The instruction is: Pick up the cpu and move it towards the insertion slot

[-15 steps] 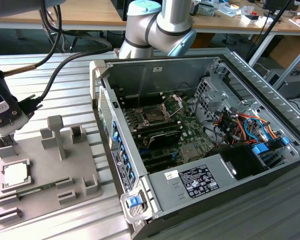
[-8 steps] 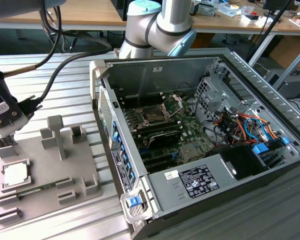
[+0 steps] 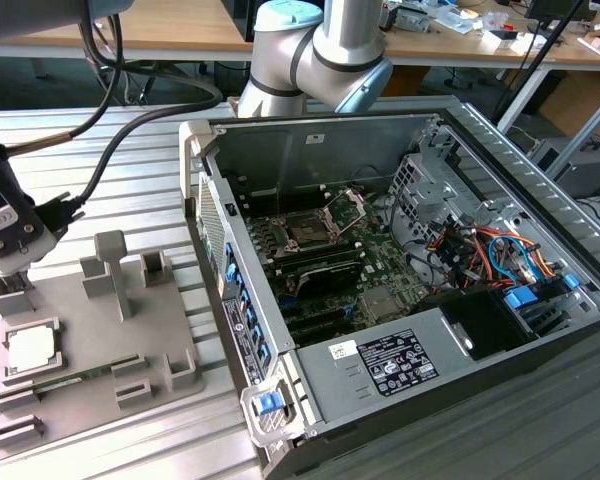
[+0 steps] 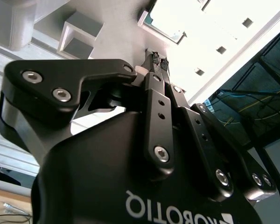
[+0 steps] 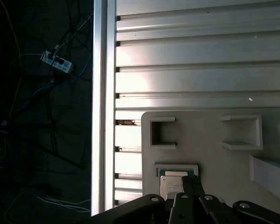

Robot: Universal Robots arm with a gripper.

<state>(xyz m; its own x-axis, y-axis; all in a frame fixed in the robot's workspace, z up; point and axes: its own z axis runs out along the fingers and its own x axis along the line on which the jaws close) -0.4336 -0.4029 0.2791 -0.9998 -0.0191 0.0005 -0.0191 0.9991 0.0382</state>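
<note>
I see the insertion slot [image 3: 308, 228] at the exterior view's centre; the second wrist view shows my tool [image 4: 159, 59], pressed together, near the cpu [image 4: 175, 25].

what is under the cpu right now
The cpu sits in a raised square frame on the grey fixture plate. The floor beneath it is covered by the chip itself. The claw hangs close above one edge.
</note>
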